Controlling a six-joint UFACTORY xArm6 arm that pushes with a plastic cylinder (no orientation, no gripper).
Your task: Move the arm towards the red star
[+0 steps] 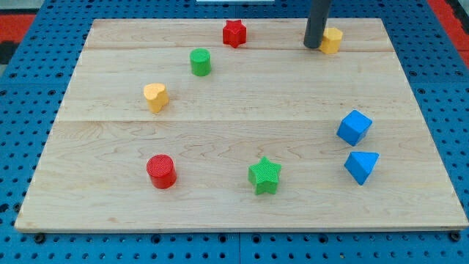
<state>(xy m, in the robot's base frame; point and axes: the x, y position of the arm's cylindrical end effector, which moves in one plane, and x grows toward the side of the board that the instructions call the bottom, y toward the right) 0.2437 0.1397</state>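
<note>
The red star (234,33) sits near the view's top edge of the wooden board, a little left of centre. My tip (314,45) is the lower end of the dark rod at the view's top right. It stands well to the right of the red star and right beside a yellow block (331,40), touching or almost touching its left side.
A green cylinder (200,62) lies below left of the red star. A yellow heart (155,97) is at the left, a red cylinder (161,171) at the lower left, a green star (264,176) at the bottom centre. Two blue blocks (355,127) (362,166) sit at the right.
</note>
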